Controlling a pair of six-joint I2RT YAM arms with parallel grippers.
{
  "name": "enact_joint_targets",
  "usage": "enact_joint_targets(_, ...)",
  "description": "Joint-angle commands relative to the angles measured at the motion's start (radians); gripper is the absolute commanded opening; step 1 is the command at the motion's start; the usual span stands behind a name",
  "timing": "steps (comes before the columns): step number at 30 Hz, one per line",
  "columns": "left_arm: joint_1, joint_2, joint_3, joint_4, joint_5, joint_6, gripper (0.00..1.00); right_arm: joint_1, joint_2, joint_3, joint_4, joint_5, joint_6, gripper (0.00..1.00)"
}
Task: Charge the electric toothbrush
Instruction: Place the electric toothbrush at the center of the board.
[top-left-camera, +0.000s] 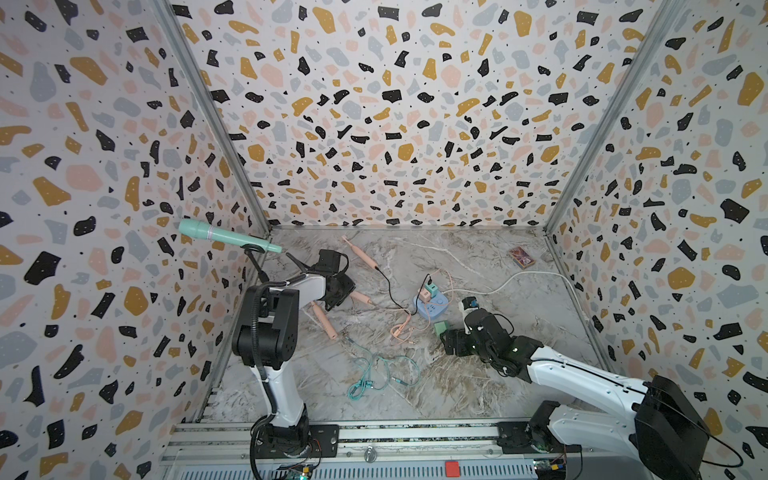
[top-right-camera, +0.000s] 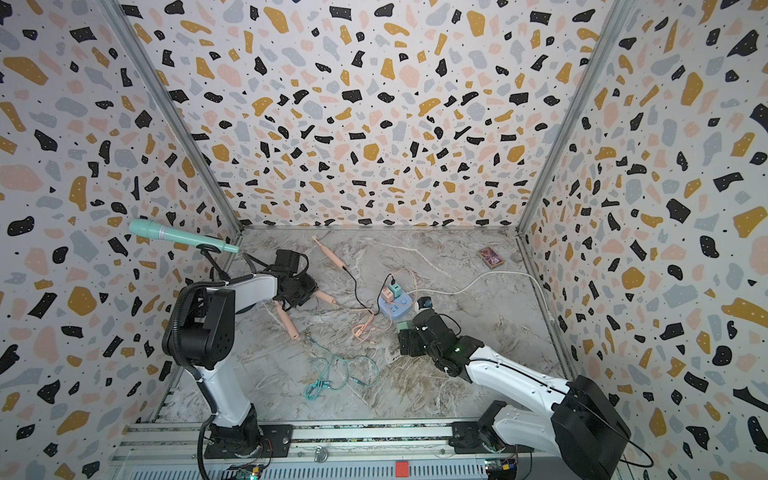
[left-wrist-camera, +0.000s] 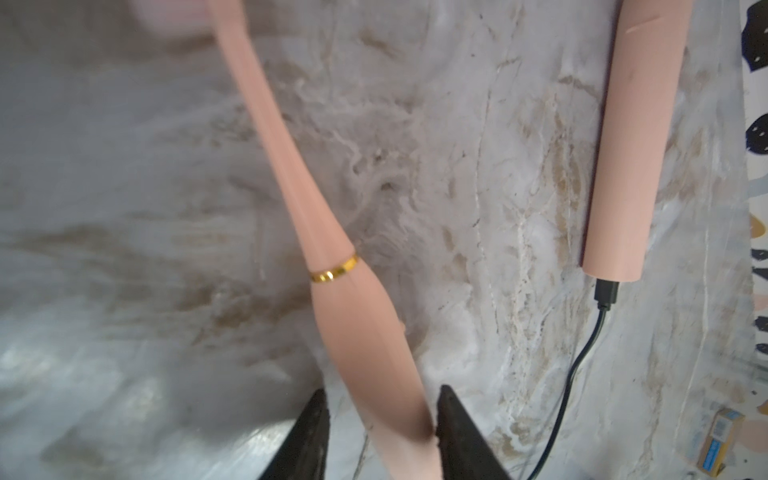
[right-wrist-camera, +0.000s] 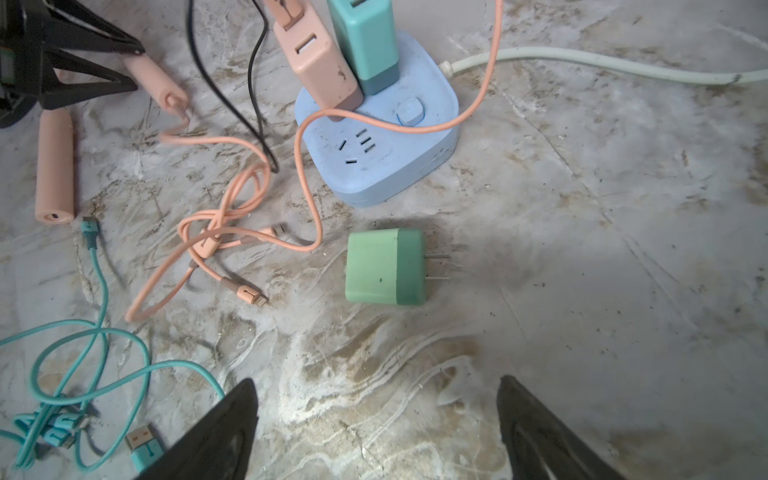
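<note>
White arms (top-left-camera: 582, 370) w/ blk joints (top-left-camera: 266, 328), blk cables (top-left-camera: 254, 332).

Toothbrush (left-wrist-camera: 353, 332) head blurred, cropped (left wrist view); handle end cut off.

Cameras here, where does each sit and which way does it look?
Top views: high over the arm bases, looking down at the marble-patterned tabletop; left arm and right arm show.
Left wrist: behind the left hand, facing a pink electric toothbrush with a gold ring.
Right wrist: behind the open right hand, facing a green plug adapter and blue power strip.
Shared: both top views show that strip too.
</note>
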Motion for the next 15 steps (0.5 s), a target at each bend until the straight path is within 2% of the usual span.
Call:
enact_joint_targets(1, 0.005, 0.005, 0.033, -0.043, 0.010, 0.028, 0.56, 0.028, -0.002, 0.041, -0.003, -0.014, -0.046, 0.89)
enact_joint_targets(3, 0.005, 0.001, 0.053, -0.064, 0.014, 0.037, 0.58, 0.073, 0.009, 0.055, -0.006, 0.002, -0.084, 0.87)
enact_joint_targets(4, 0.005, -0.001, 0.062, -0.078, 0.012, 0.041, 0.67, 0.102, 0.017, 0.061, -0.003, 0.004, -0.108, 0.86)
enact_joint_targets(11, 0.004, -0.091, 0.136, -0.149, 0.019, 0.068, 0.69, 0.329, 0.080, 0.084, 0.104, -0.095, -0.266, 0.81)
enact_joint_targets(15, 0.004, -0.206, 0.123, -0.176, -0.010, 0.097, 0.69, 0.383, 0.146, 0.082, 0.140, -0.131, -0.306, 0.77)
